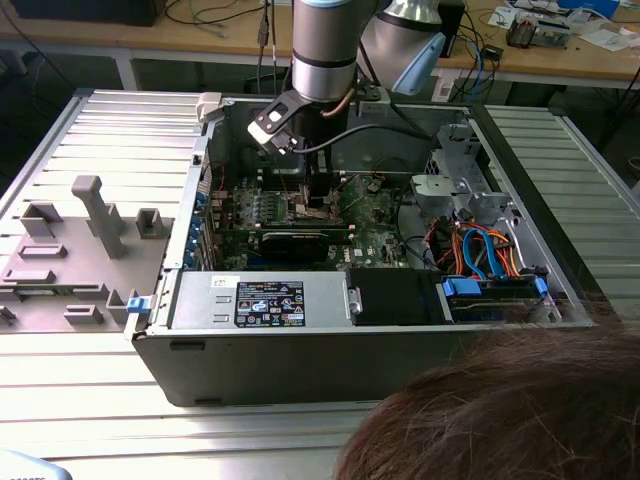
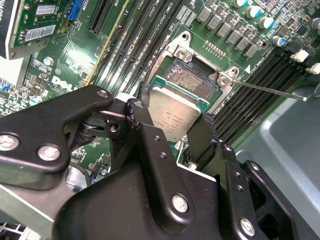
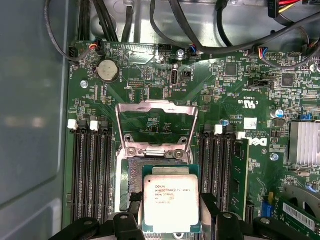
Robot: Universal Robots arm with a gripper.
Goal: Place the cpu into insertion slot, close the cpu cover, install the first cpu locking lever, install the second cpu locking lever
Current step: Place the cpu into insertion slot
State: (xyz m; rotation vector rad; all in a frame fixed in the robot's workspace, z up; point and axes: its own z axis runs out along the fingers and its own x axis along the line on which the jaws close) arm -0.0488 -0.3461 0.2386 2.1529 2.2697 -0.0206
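So, the cpu [image 3: 171, 202] isn't seated yet. It's pinched by two opposite edges in the gripper [image 3: 170, 216], jaws part open on it, printed side up. It sits over one side of the slot [image 2: 195, 80] and is tilted a bit against it. In the second wrist view, a good chunk of the slot's pin field is bare past the cpu's edge. I can't tell if the cpu's low edge is touching the slot.

The cover [image 3: 155, 106] is flipped up off the slot, on the side away from the cpu, so closing it isn't done. A thin wire lever [image 2: 270, 90] sticks out from a slot corner and looks unlatched to me, so both levers are left too.

The board [image 3: 235, 65] around the slot lies flat in the open case [image 1: 300, 370].
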